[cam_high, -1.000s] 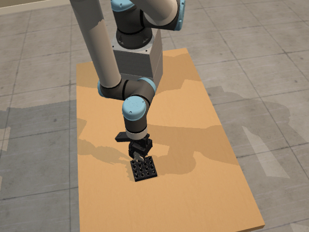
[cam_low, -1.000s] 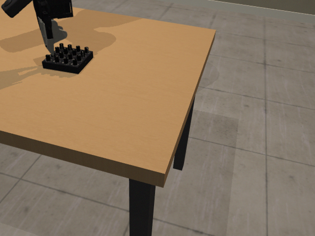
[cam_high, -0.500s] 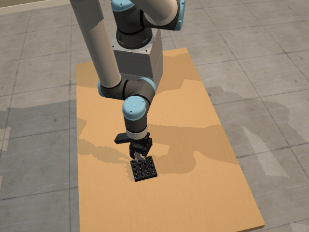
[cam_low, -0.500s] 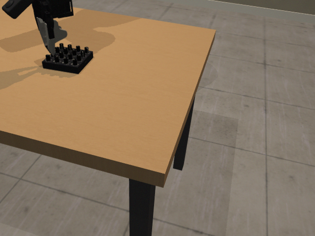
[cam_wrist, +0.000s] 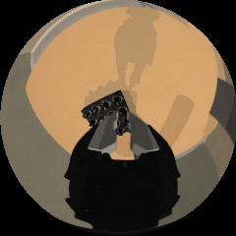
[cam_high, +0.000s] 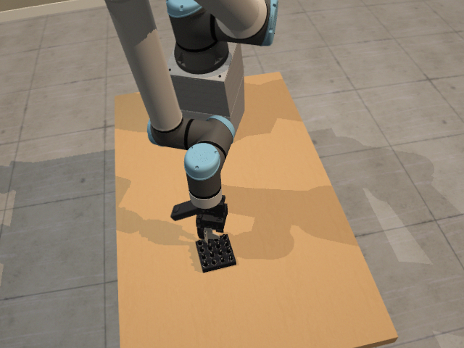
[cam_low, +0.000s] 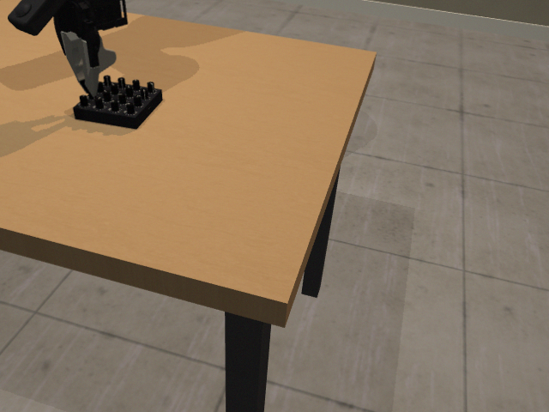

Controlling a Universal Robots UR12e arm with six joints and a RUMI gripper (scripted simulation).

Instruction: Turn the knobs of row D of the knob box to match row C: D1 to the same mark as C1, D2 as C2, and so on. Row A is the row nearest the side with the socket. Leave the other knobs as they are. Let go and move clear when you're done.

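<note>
The black knob box [cam_high: 216,254] lies on the wooden table, with several rows of small black knobs; it also shows in the exterior view [cam_low: 117,105] and in the wrist view [cam_wrist: 105,110]. My gripper [cam_high: 208,237] stands upright over the box's far edge, its fingertips [cam_low: 89,88] down among the knobs of the edge row. It is shut on one knob [cam_wrist: 121,123] there, seen between the grey fingers in the wrist view. The knob marks are too small to read, and I cannot tell which row letter this is.
The wooden table [cam_high: 239,225] stretches wide around the box. The arm's grey base block [cam_high: 207,88] stands at the table's far end. The table's right edge [cam_low: 354,133] drops to the tiled floor.
</note>
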